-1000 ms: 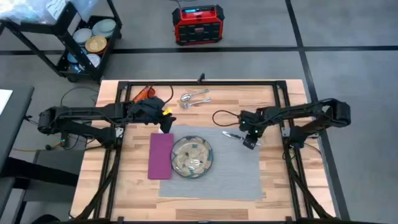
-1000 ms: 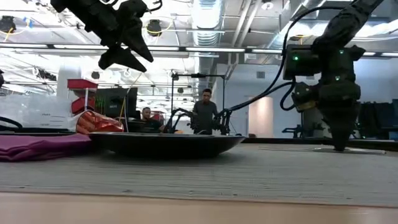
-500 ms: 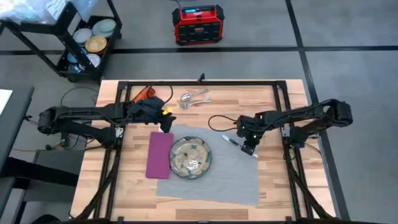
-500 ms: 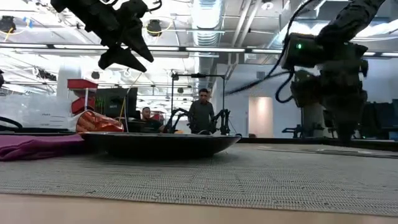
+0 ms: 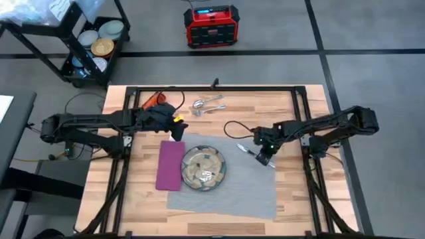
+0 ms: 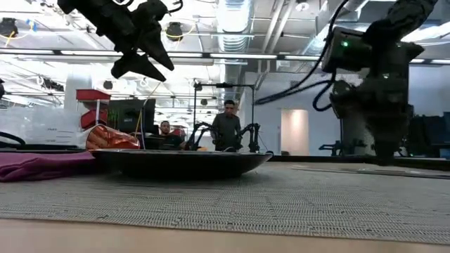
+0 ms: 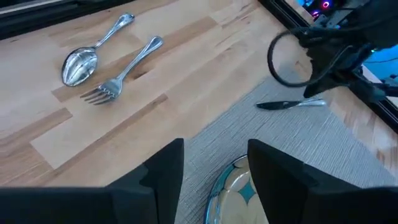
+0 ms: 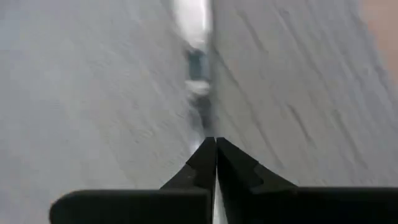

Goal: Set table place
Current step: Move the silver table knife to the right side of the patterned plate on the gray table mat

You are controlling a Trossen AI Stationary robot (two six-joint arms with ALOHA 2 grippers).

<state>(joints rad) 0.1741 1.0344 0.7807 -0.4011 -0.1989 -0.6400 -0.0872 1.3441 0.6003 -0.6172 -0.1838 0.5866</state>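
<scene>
The knife (image 5: 250, 151) lies flat on the grey placemat (image 5: 252, 192), near its far right corner and well to the right of the plate (image 5: 204, 168). The right end effector (image 5: 264, 158) is down on the knife's handle end, its two fingers pinched together on the metal, as the right wrist view shows with the blade running away from the closed tips (image 8: 214, 155).

The patterned plate sits on the left part of the placemat. Just to its left the magenta napkin (image 5: 170, 165) lies lengthwise, half on bare wood, its right edge on the placemat. The placemat looks slightly skewed against the planks of the surface (image 5: 299, 199).

The spoon (image 7: 84, 57) and fork (image 7: 121, 73) are side by side on bare wood towards the far edge, well apart from the placemat, with nothing between them and it. An orange thing (image 5: 153, 100) lies at the far left corner of the surface; I can't make out what it is.

The left end effector (image 5: 178, 130) hangs in the air above the far left corner of the placemat, fingers spread and carrying nothing. Beyond the surface stand a red box (image 5: 211, 26) on the floor and a cart of dishes (image 5: 99, 43); two people (image 6: 229, 126) show across the room.
</scene>
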